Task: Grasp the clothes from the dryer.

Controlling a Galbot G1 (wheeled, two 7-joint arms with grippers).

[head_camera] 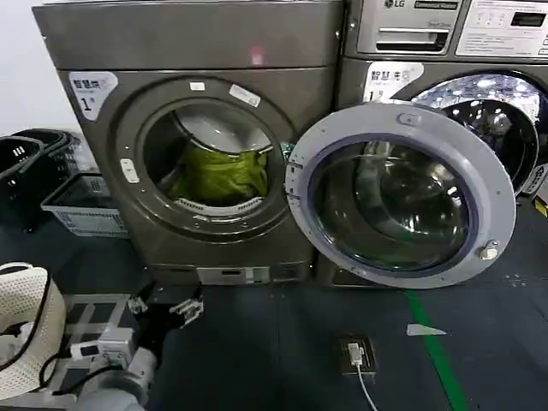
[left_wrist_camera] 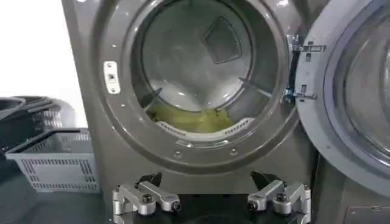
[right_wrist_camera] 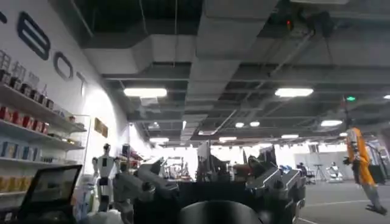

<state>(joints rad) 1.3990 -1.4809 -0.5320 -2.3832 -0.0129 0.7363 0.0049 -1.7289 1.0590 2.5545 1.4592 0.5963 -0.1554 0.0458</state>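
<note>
Low before the dryer (head_camera: 214, 154), the left gripper (head_camera: 167, 310) is seen with jaws apart during the approach step, while the clothes (head_camera: 218, 175) lie inside the drum; a forward reach through the port is judged to be required next.

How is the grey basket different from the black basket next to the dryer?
The grey basket is pale and boxy with straight sides; the black basket is dark with a rounder rim. The grey basket sits nearer the dryer; the black basket is farther out. Both sit on the floor and have slotted walls.
</note>
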